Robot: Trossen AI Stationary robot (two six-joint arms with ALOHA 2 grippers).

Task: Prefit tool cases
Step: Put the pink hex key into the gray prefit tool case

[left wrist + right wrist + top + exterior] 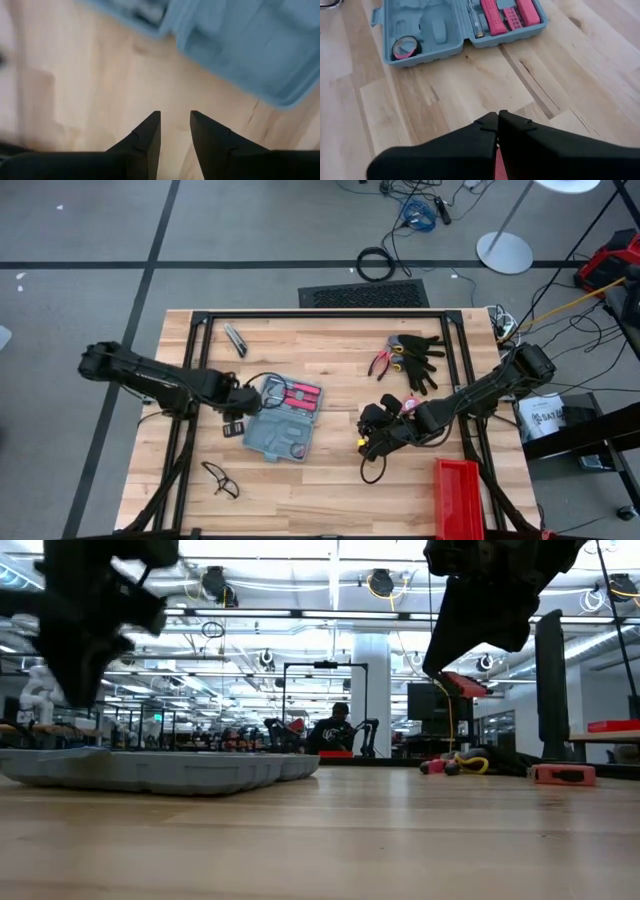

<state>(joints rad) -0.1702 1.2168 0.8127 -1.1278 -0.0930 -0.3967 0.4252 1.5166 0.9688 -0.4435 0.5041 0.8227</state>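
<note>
My left gripper [175, 131] hangs over bare wood just beside the tool case [284, 417], its fingers [145, 137] parted with nothing between them; my right gripper [497, 125] sits pressed shut, with something reddish just showing beneath its fingers that I cannot make out; it is near the middle of the table [330, 480], apart from the case and aimed toward it. The case lies open and flat, left of centre, with red-handled pieces seated in one half and a small round roll [406, 47] in the other; red-handled pliers [383, 363] and black gloves [418, 360] lie farther back, well apart. My worry is the case sliding; it rests loose on smooth wood, so a push from one side could skate it away. Seating a tool askew could also leave it proud of its recess; and both my arms converging on one case risk a clash.
</note>
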